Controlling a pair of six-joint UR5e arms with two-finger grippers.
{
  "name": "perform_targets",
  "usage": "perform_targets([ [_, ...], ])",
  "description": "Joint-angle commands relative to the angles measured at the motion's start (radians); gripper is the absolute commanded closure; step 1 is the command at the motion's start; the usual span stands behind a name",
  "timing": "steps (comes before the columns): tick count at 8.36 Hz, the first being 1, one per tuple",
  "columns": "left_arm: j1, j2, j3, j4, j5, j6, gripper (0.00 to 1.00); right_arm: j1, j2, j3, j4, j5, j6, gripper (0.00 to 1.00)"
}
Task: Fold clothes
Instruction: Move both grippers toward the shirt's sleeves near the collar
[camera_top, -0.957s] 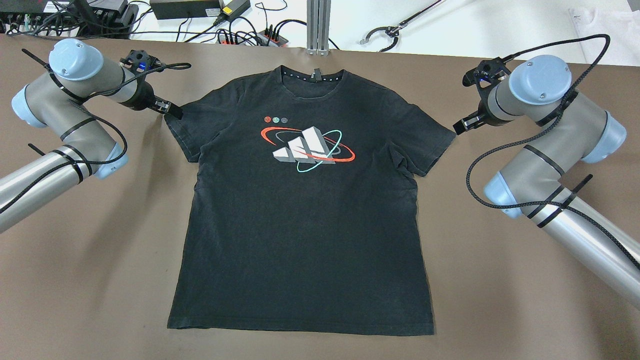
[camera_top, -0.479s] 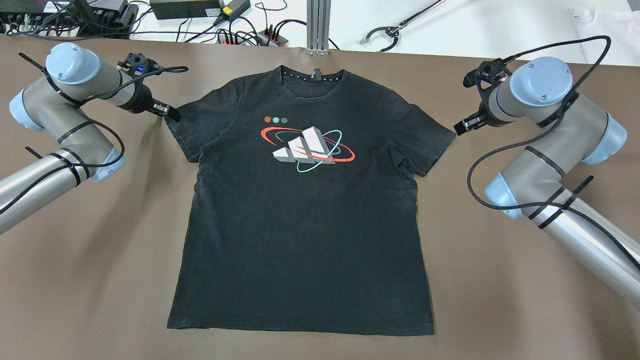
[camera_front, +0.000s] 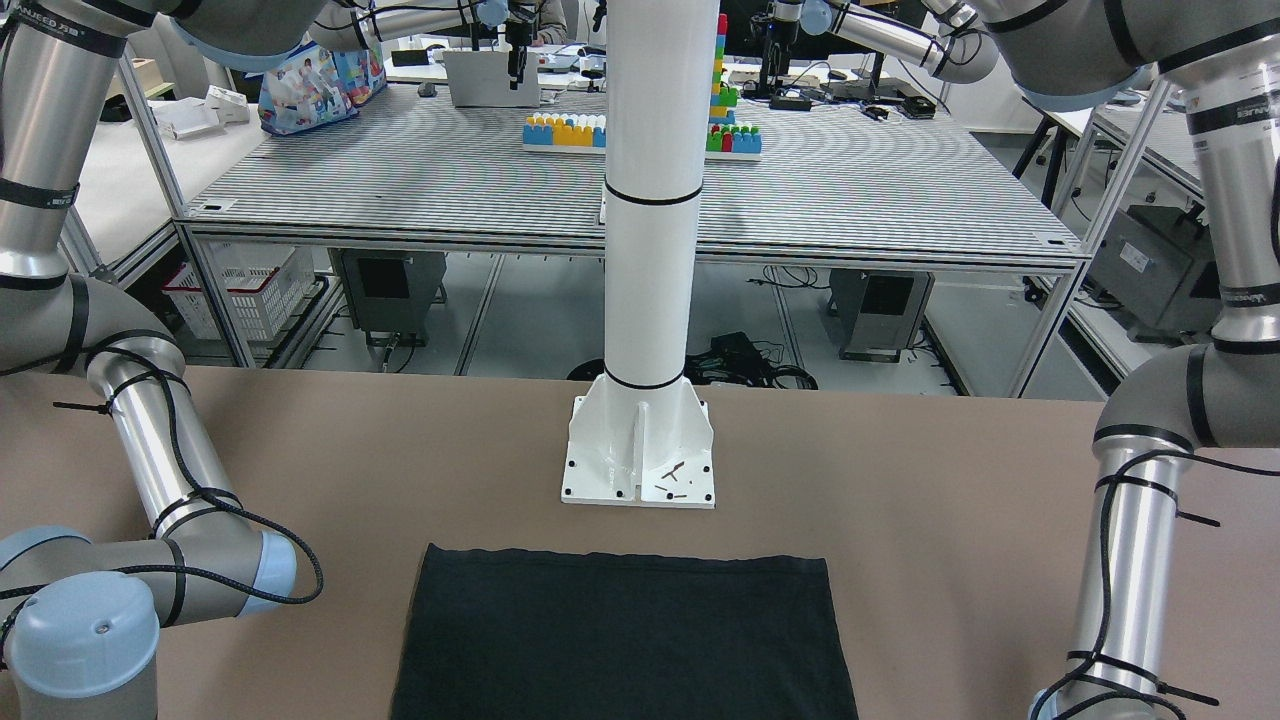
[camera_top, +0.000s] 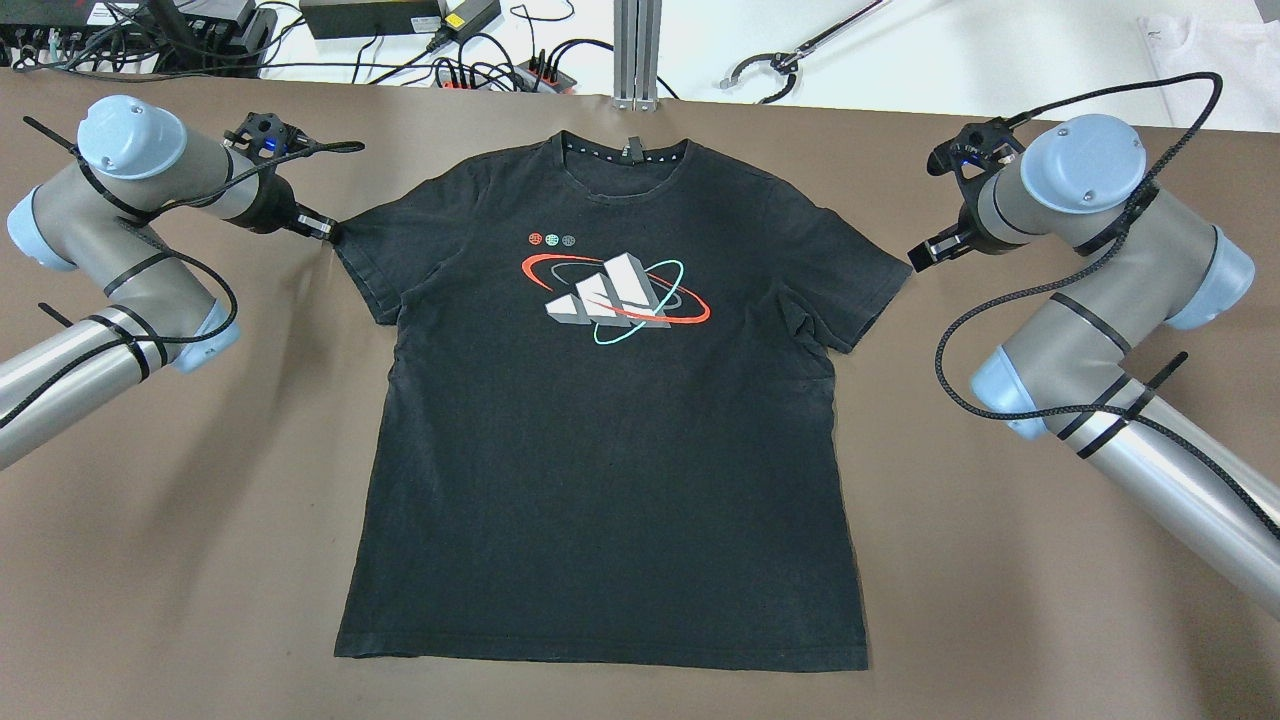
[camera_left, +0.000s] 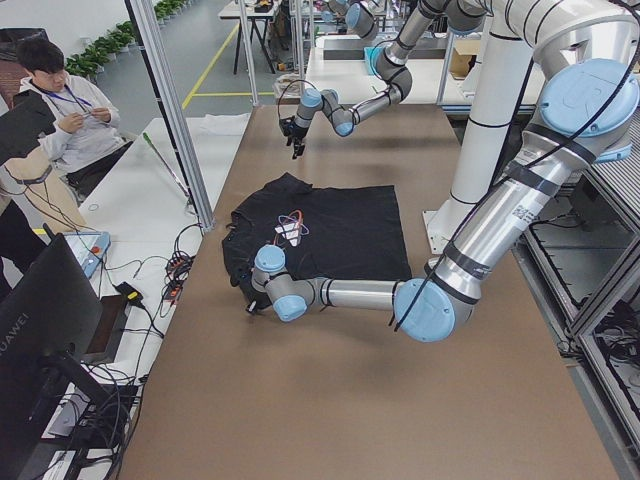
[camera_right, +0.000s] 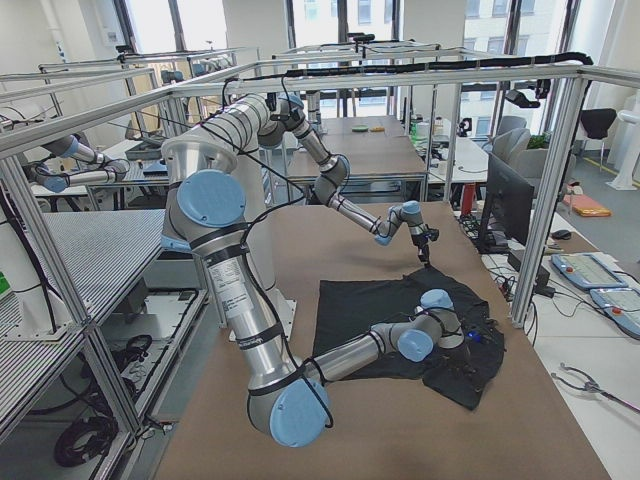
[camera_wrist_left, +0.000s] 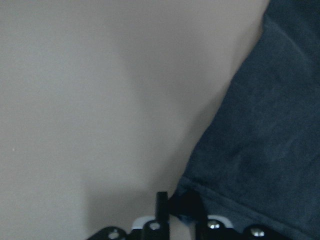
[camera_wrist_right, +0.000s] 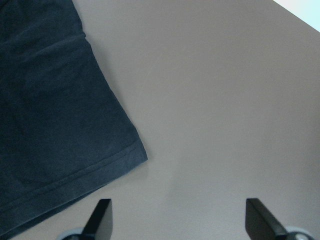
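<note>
"Since folding was the job, where did the shirt (camera_top: 600, 450) lie?"

"Flat, print up, mid-frame in the overhead view, on the brown table (camera_top: 1000, 600). Soft and limp, I judged; best pinched at a sleeve corner or the hem."

"And your jaws?"

"My left gripper (camera_top: 322, 228) was still closing on the sleeve corner, upper left. My right gripper (camera_top: 922, 252) stood wide open and empty, just beside the other sleeve, upper right."

"Room?"

"Table showed along both sides; the collar lay near the top edge."
</note>
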Motion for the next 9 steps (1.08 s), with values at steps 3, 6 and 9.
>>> perform_targets([
  [3,0.0,0.018,-0.057,-0.035,-0.012,-0.095,1.0,0.0,-0.004,0.001,0.0,0.0,0.001,0.06],
  [6,0.002,0.003,-0.154,-0.032,-0.029,-0.265,1.0,0.0,-0.004,0.001,0.0,0.0,0.001,0.06],
  [9,0.071,-0.066,-0.197,-0.027,0.04,-0.488,1.0,-0.002,-0.004,0.001,0.009,0.0,0.015,0.06],
])
